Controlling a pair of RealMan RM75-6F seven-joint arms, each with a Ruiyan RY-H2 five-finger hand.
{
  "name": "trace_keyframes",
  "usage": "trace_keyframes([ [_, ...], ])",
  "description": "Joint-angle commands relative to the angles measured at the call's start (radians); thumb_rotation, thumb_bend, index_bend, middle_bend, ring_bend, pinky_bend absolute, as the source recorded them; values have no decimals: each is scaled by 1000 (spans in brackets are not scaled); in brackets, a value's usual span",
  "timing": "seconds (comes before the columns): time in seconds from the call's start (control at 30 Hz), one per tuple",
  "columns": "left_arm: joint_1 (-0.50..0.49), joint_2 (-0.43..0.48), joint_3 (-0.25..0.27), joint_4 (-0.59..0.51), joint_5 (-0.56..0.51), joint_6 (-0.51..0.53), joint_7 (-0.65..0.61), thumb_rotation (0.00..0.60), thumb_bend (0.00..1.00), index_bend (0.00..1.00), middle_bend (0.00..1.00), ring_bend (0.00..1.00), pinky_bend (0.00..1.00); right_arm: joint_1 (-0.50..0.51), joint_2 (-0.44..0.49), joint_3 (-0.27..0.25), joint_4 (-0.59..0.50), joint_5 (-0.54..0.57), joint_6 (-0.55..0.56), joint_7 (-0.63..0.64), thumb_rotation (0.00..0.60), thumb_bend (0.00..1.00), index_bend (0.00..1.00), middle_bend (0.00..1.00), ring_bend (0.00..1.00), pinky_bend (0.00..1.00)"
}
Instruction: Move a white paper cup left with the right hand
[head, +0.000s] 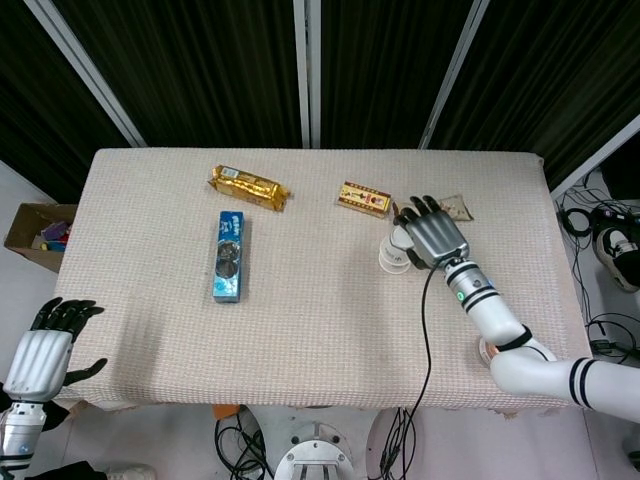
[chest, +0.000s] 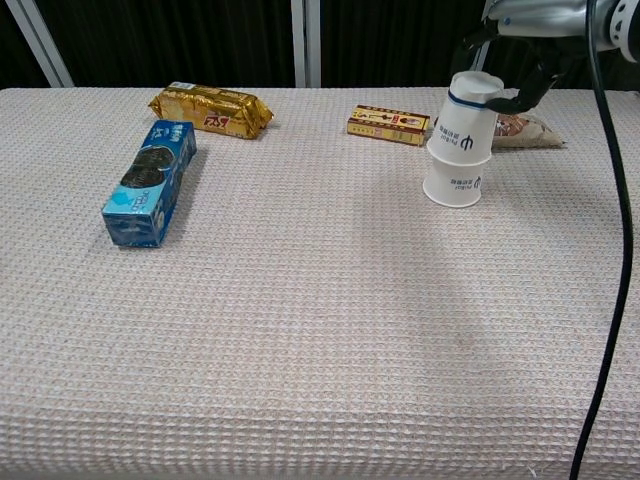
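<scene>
The right robot hand is curled around the top of an upside-down white paper cup, fingers wrapped on its far side and thumb at the near side, holding it lifted. This cup sits partly drawn up out of a second white paper cup that stands rim-down on the desk; the two overlap, the upper one slightly tilted. In the head view the hand covers most of the cups.

Just left of the cups lies a small red-and-gold snack box; behind them, beside the hand, lies a brownish snack packet. Farther left are a gold biscuit pack and a blue cookie box, well apart from the cups.

The left robot hand hangs off the desk's near left corner, fingers spread, holding nothing.
</scene>
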Motion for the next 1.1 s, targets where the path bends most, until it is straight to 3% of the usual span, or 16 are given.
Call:
trace_keyframes([
  [0.03, 1, 0, -1, 2, 2, 2, -3, 600, 0, 265, 212, 163, 135, -22, 111, 19, -136, -45, 86, -34, 600, 381, 321, 219, 26, 104],
  [0.13, -4, -4, -3, 10, -2, -6, -9, 600, 0, 265, 212, 163, 135, -29, 160, 34, -205, -50, 125, -52, 600, 381, 321, 219, 26, 104],
  [0.23, -10, -12, -6, 17, -2, -14, -15, 600, 0, 264, 212, 163, 135, -12, 153, 51, -218, -37, 112, -49, 600, 380, 321, 218, 26, 104],
  [0.67, -14, -36, -5, 67, -19, -34, -51, 600, 0, 264, 212, 163, 135, 113, -181, 23, 112, 41, -39, -58, 600, 380, 321, 183, 29, 103],
  [0.87, -13, -46, -4, 90, -21, -36, -69, 600, 0, 265, 212, 163, 135, 119, -254, -4, 216, 42, -71, -44, 600, 381, 323, 182, 29, 103],
  [1.1, -11, -55, -1, 105, -18, -32, -82, 600, 0, 265, 212, 163, 135, 116, -289, -20, 266, 38, -78, -38, 600, 377, 309, 181, 28, 104],
])
